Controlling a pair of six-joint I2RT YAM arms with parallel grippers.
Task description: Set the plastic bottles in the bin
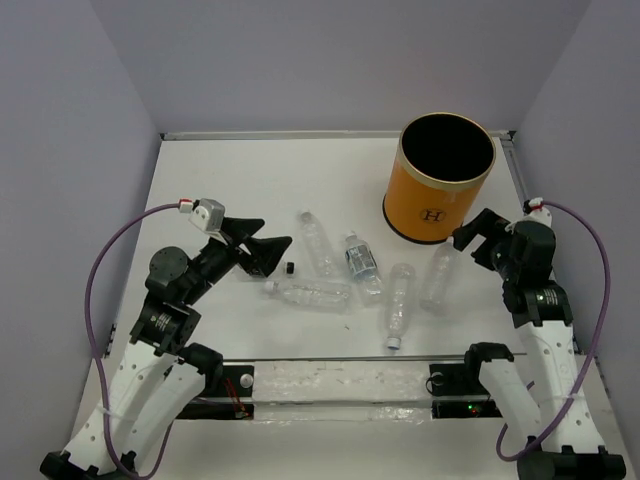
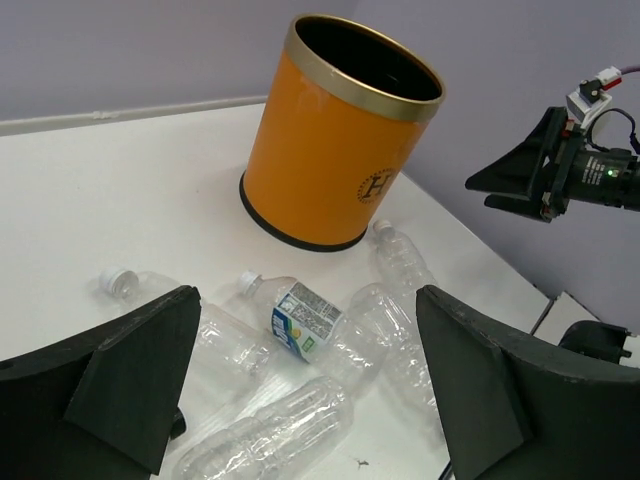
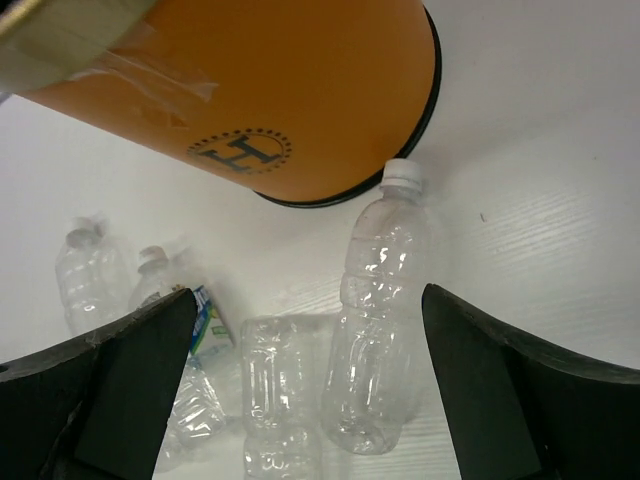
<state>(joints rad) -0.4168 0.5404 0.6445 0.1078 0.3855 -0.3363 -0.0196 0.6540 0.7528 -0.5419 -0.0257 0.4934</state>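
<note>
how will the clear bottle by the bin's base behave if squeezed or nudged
The bottle looks empty, so probably very light. Its walls are crinkled, so it would likely buckle under a squeeze. Lying on its side on the smooth table, it may roll if nudged.

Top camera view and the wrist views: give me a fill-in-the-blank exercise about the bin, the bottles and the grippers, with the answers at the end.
1. The upright bin has a body coloured ____.
2. The logo on it shows the letter ____.
3. The left gripper and the right gripper both hold their jaws ____.
4. The clear bottle lying nearest the bin's base wears a ____ cap.
Missing words: orange; H; open; white.
</note>
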